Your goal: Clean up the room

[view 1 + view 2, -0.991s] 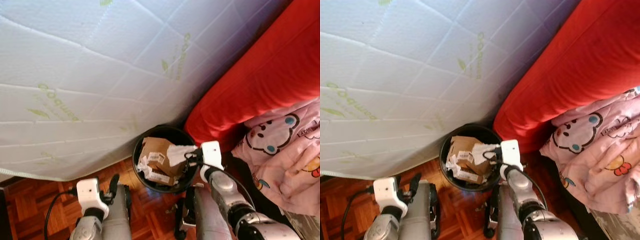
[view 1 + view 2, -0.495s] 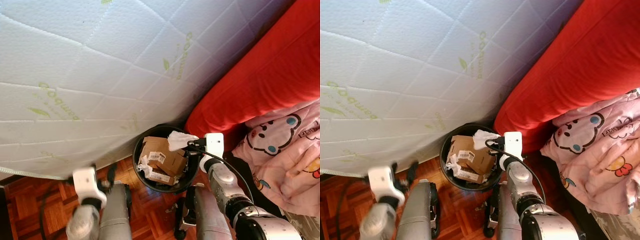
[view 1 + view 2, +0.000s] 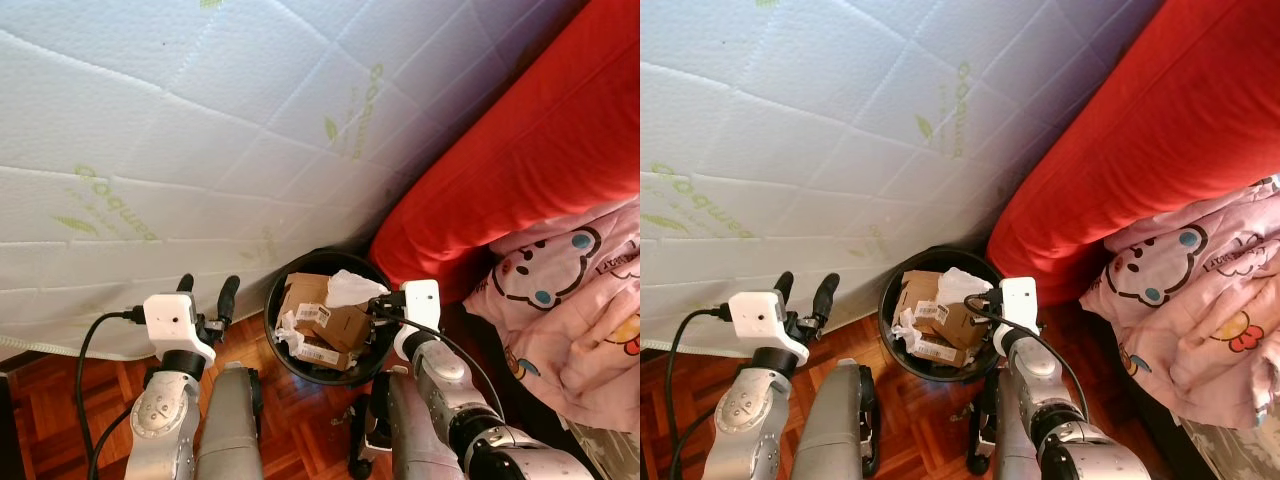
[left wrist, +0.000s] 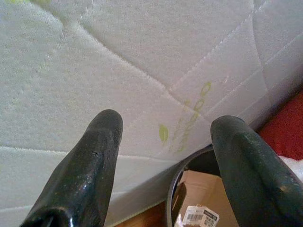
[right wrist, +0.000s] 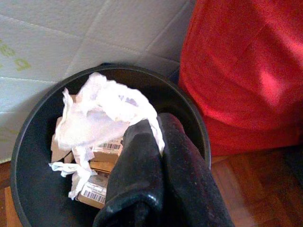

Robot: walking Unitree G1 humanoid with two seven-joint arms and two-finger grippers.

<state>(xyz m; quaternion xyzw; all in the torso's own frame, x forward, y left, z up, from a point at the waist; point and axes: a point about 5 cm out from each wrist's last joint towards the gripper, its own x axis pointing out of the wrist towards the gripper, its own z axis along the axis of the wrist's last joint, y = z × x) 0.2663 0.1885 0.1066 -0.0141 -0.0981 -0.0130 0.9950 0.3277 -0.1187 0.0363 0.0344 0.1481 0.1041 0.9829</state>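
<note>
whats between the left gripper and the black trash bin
Nothing solid. In the left eye view the open left gripper stands apart from the black trash bin, with white mattress behind the gap. The left wrist view shows the same mattress between its fingers.

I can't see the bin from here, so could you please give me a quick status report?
Right hand shut on white tissue, over the black bin. Left hand open, raised by the mattress. Bin already holds cardboard; nothing blocking.

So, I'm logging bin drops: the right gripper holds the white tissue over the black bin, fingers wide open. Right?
Not quite. The right gripper is shut on the white tissue, fingers pressed together, as the right wrist view shows. It does hold it over the black bin.
</note>
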